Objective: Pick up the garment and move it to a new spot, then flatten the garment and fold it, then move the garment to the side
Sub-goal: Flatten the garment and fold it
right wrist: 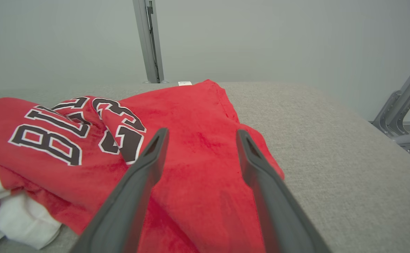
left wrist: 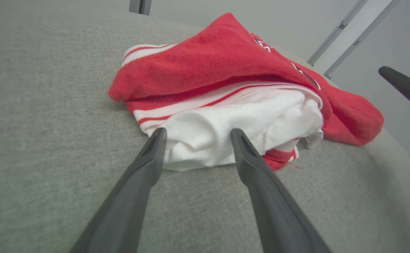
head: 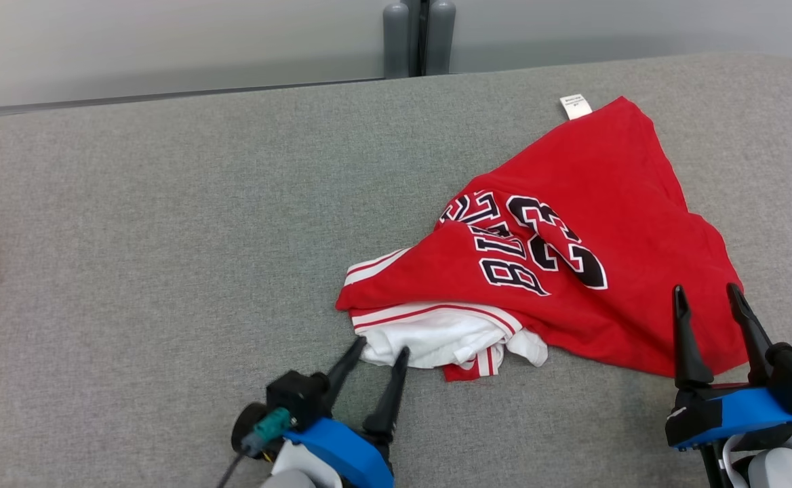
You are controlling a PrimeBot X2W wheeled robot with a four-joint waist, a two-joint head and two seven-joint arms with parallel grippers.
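Plainly, the red garment (head: pixel 613 196) reads 23; left gripper (head: pixel 382 346) and right gripper (head: pixel 706 289) both gape empty.

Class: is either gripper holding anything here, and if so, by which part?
Nothing is held. The left gripper stands open at the white bunched edge of the jersey; the right gripper stands open over its red near corner.

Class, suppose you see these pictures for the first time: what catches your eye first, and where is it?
A crumpled red garment with black-and-white lettering lies right of centre on the grey padded surface. The left gripper is open at its near white edge, and the right gripper is open over its near right corner.
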